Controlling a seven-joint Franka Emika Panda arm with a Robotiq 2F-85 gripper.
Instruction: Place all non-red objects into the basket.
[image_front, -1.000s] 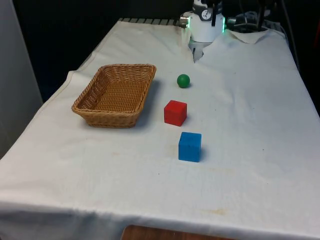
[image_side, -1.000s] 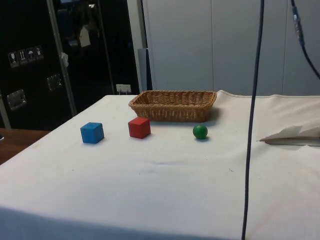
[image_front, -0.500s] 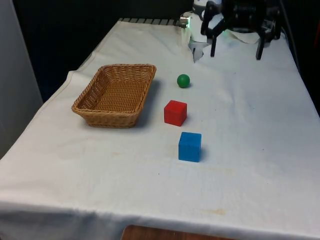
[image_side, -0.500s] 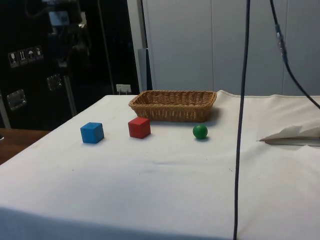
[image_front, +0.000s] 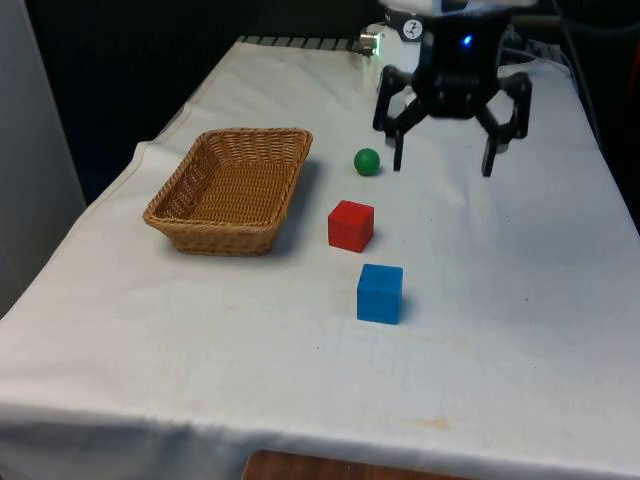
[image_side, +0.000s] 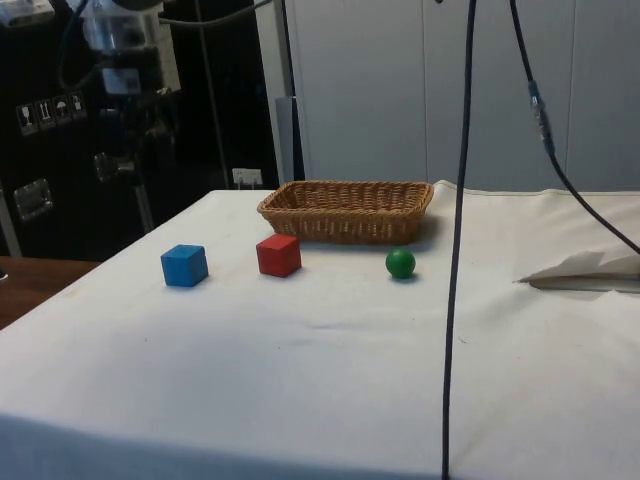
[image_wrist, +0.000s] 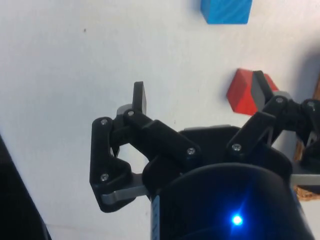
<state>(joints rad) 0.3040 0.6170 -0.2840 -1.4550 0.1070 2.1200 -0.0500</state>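
Front view shows the gripper (image_front: 442, 160) hanging above the white cloth (image_front: 520, 300), its two black fingers spread wide apart with nothing between them, just to the front view's right of the green ball (image_front: 367, 161) and clear of it. Side view catches the gripper (image_side: 128, 180) against the dark cabinets (image_side: 60, 120), up above the table near the blue cube (image_side: 184, 265). Wrist view adds the look straight down: the gripper (image_wrist: 197, 105) is released, one finger (image_wrist: 139, 98) standing over bare cloth, the other crossing in front of the red cube (image_wrist: 246, 93), with the blue cube (image_wrist: 226, 11) farther off and a sliver of wicker at the picture's edge.

The green ball is small, round and plain, resting on the cloth just beside the basket's (image_front: 231, 187) far corner. The red cube (image_front: 351, 225) sits between the ball and the blue cube (image_front: 380, 293), the three forming a loose line along the basket's side. In the side view the same line runs blue cube, red cube (image_side: 278, 255), ball (image_side: 400, 263), with the basket (image_side: 345, 210) behind them. The basket is a shallow rectangular tray of light brown wicker, and nothing lies in it.

The cloth is white, slightly stained toward the near edge, and rumpled into a fold near the robot's end. Pale cabinet panels (image_side: 450, 90) stand behind the basket in the side view, and two dark cables (image_side: 455, 250) hang down across it.
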